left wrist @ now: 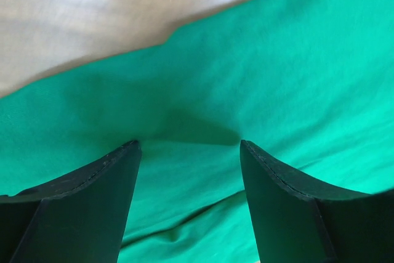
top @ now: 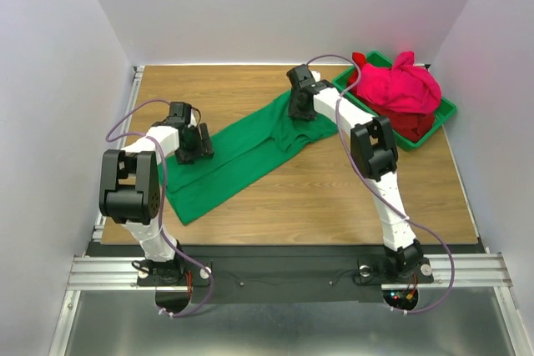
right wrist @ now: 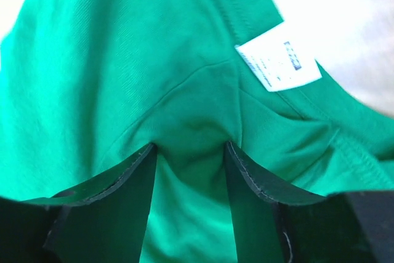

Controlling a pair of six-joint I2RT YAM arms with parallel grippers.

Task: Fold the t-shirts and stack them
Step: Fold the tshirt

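The green t-shirt (top: 242, 156) lies stretched in a diagonal band across the wooden table (top: 334, 198). My left gripper (top: 198, 146) stands open over its left part, its wide-apart fingertips down on flat green cloth (left wrist: 277, 78). My right gripper (top: 300, 110) is at the collar end, partly open. Its fingertips (right wrist: 143, 158) press into the cloth, with a loose hump of fabric (right wrist: 191, 121) between them. The white neck label (right wrist: 278, 56) shows just beyond. The pink t-shirt (top: 400, 85) is heaped on the darker red one (top: 413, 125) in the bin.
The green plastic bin (top: 446, 110) sits at the back right corner, close to my right arm. White walls close in the table on the left, back and right. Bare wood shows beside the shirt in the left wrist view (left wrist: 92, 10).
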